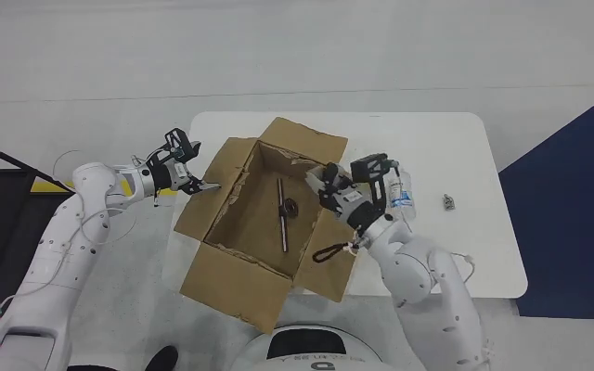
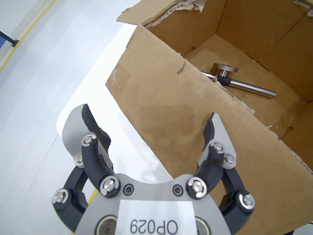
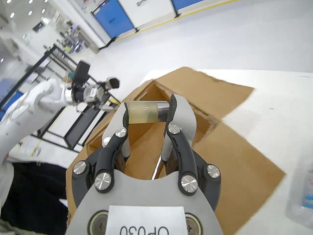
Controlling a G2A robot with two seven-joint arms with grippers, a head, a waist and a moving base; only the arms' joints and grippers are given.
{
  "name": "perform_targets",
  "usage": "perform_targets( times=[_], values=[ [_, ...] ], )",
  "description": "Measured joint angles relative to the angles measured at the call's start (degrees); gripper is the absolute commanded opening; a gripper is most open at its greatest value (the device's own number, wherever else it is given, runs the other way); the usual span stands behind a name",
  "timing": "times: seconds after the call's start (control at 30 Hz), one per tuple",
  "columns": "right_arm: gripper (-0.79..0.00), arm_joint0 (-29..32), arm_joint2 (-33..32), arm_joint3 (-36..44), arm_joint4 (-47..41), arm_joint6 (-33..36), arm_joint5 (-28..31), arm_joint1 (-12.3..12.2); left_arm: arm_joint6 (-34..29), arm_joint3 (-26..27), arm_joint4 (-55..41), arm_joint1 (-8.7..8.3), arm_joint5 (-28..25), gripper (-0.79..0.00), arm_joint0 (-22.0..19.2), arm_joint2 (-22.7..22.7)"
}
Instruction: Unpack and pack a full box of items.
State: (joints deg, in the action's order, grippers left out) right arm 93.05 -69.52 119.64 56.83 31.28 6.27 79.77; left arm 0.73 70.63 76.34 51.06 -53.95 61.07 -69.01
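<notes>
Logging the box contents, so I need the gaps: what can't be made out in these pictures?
- Top view: small grey item on the table, too small to identify.
- Right wrist view: bottle blurred and cut off by the edge.
- Left wrist view: box wall hides one end of the metal rod.
- Right wrist view: pads of the right claw cover both ends of the pale cylinder.

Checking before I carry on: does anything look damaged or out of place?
The cardboard box looks damaged: its rim and flap edges are torn and ragged, with corrugated layers peeling at one corner. Nothing looks spilled.
</notes>
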Motion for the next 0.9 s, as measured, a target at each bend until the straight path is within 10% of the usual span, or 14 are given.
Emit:
perform_targets(
  times=[0.4,0.6,0.9],
  values=[
    [-0.785,-17.18,19.05,-19.8,17.34,24.24,-12.36,2.52,0.0,0.0,0.0,0.0,0.0,0.0,0.0,0.0],
    [-0.416,-21.99,23.34,-25.65,21.11,28.91,-17.59,3.98,0.0,0.0,0.0,0.0,0.0,0.0,0.0,0.0],
    [-0.425,-22.86,23.64,-25.7,22.14,28.34,-20.98,4.79,0.0,0.0,0.0,0.0,0.0,0.0,0.0,0.0]
  ],
)
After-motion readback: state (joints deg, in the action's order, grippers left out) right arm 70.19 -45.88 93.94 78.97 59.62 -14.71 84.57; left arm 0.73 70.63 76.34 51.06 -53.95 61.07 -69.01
